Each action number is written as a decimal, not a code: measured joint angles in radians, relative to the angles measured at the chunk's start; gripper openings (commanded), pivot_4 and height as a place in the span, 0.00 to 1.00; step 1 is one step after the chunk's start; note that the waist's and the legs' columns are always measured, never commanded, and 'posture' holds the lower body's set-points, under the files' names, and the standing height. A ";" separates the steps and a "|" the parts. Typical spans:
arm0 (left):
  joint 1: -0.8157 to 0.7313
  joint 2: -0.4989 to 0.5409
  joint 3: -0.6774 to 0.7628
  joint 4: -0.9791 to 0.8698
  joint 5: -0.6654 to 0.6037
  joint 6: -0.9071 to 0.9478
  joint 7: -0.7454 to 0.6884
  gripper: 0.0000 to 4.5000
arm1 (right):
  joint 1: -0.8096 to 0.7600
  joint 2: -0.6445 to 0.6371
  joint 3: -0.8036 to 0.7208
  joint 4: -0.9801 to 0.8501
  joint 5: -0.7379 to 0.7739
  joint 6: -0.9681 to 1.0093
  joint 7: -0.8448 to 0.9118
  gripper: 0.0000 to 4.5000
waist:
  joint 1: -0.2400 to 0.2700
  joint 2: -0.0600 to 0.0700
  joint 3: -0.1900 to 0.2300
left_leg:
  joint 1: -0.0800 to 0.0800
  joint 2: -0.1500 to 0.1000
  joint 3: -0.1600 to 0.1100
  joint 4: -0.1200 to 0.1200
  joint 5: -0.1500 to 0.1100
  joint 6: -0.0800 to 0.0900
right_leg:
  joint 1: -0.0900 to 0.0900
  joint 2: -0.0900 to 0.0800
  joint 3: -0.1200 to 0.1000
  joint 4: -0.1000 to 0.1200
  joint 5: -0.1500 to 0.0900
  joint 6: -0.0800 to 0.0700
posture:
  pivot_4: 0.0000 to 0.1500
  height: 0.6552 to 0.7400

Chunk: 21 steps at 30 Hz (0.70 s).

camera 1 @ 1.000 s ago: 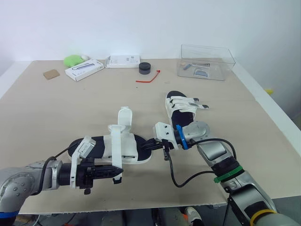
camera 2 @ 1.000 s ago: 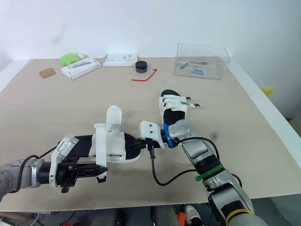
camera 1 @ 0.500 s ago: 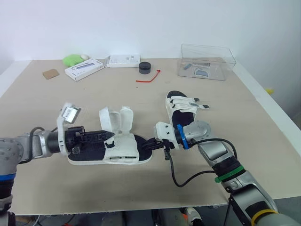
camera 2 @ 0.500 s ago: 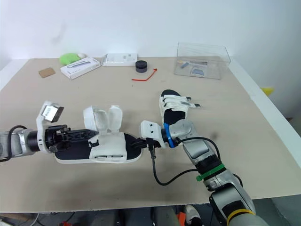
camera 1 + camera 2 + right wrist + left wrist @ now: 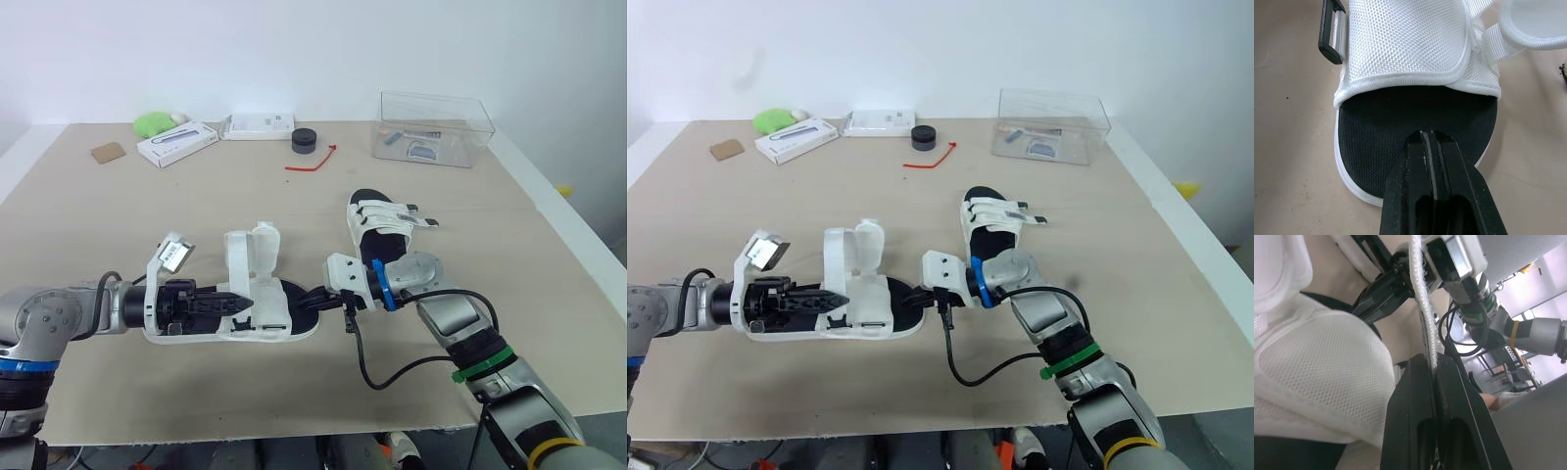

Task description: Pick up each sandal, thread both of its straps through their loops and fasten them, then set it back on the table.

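Note:
An unfastened white sandal with a black footbed lies flat near the table's front, its two straps standing up. My left gripper reaches in from the heel side and is shut on the edge of one white strap. From the toe side, my right gripper is shut, its tips resting on the black footbed at the toe. Just behind my right wrist lies a second sandal, its straps closed across it.
Along the far edge stand a clear plastic box, a black round puck, a red cord, two white boxes, a green lump and a brown square. The table's right edge runs close by.
My left gripper swung from the table's front up to the sandal's heel side, lifted the front strap upright, and now sits higher than before. The right gripper held still.

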State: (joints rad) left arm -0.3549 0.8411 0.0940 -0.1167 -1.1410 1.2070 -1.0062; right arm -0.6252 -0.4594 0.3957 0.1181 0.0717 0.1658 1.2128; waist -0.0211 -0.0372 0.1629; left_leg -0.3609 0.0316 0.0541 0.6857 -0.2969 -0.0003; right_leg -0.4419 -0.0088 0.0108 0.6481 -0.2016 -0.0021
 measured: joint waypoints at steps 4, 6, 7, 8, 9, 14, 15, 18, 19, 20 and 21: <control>0.001 0.000 -0.005 0.000 0.036 -0.007 -0.019 0.01 | 0.000 0.000 0.000 -0.001 0.000 0.003 -0.002 0.00 | 0.000 0.000 0.000 | 0.000 0.000 0.000 0.000 0.000 0.000 | 0.000 0.000 0.000 0.000 0.000 0.000 | 1.00 1.00; 0.002 0.000 -0.006 0.000 0.044 -0.010 -0.027 0.01 | 0.000 0.000 0.000 -0.001 0.000 0.003 -0.002 0.00 | 0.000 0.000 0.000 | 0.000 0.000 0.000 0.000 0.000 0.000 | 0.000 0.000 0.000 0.000 0.000 0.000 | 1.00 1.00; 0.002 0.000 -0.006 0.000 0.046 -0.010 -0.028 0.01 | 0.000 0.000 0.000 -0.001 0.000 0.003 -0.002 0.00 | 0.000 0.000 0.000 | 0.000 0.000 0.000 0.000 0.000 0.000 | 0.000 0.000 0.000 0.000 0.000 0.000 | 1.00 1.00; 0.002 0.000 -0.006 0.000 0.046 -0.010 -0.028 0.01 | 0.000 0.000 0.000 -0.001 0.000 0.003 -0.002 0.00 | 0.000 0.000 0.000 | 0.000 0.000 0.000 0.000 0.000 0.000 | 0.000 0.000 0.000 0.000 0.000 0.000 | 1.00 1.00; 0.001 0.000 -0.006 0.003 0.052 -0.011 -0.028 0.01 | 0.000 0.000 0.000 -0.001 0.000 0.003 -0.002 0.00 | 0.000 0.000 0.000 | 0.000 0.000 0.000 0.000 0.000 0.000 | 0.000 0.000 0.000 0.000 0.000 0.000 | 1.00 1.00; 0.001 -0.002 -0.005 0.019 0.071 -0.024 -0.028 0.01 | 0.000 0.000 0.000 -0.001 0.000 0.002 -0.002 0.00 | 0.000 0.000 0.000 | 0.000 0.000 0.000 0.000 0.000 0.000 | 0.000 0.000 0.000 0.000 0.000 0.000 | 1.00 1.00; 0.001 -0.006 -0.004 0.019 0.070 -0.024 -0.027 0.01 | 0.000 0.000 0.000 -0.001 0.000 0.002 -0.002 0.00 | 0.000 0.000 0.000 | 0.000 0.000 0.000 0.000 0.000 0.000 | 0.000 0.000 0.000 0.000 0.000 0.000 | 1.00 1.00; 0.001 -0.010 -0.002 0.018 0.070 -0.024 -0.027 0.01 | 0.000 0.000 0.000 -0.001 0.000 0.002 -0.002 0.00 | 0.000 0.000 0.000 | 0.000 0.000 -0.001 0.000 0.000 0.000 | 0.000 0.000 0.000 0.000 0.000 0.000 | 1.00 1.00; 0.001 -0.010 0.000 0.018 0.070 -0.024 -0.027 0.01 | 0.000 0.000 0.000 -0.001 0.000 0.002 -0.002 0.00 | 0.000 0.000 0.000 | 0.000 0.000 -0.001 0.000 0.000 0.000 | 0.000 0.000 0.000 0.000 0.000 0.000 | 1.00 1.00; 0.001 -0.010 0.000 0.018 0.070 -0.024 -0.027 0.01 | 0.000 0.000 0.000 -0.001 0.000 0.002 -0.002 0.00 | 0.000 0.000 0.000 | 0.000 0.000 -0.001 0.000 0.000 0.000 | 0.000 0.000 0.000 0.000 0.000 0.000 | 1.00 1.00; 0.001 -0.010 0.000 0.018 0.070 -0.024 -0.027 0.01 | 0.000 0.000 0.000 -0.001 0.000 0.002 -0.002 0.00 | 0.000 0.000 0.000 | 0.000 0.000 -0.001 0.000 0.000 0.000 | 0.000 0.000 0.000 0.000 0.000 0.000 | 1.00 1.00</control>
State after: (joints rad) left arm -0.3538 0.8308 0.0942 -0.0985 -1.0709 1.1835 -1.0330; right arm -0.6250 -0.4596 0.3957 0.1170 0.0717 0.1681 1.2112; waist -0.0212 -0.0373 0.1629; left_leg -0.3610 0.0315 0.0536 0.6858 -0.2969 -0.0003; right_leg -0.4419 -0.0091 0.0103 0.6480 -0.2017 -0.0018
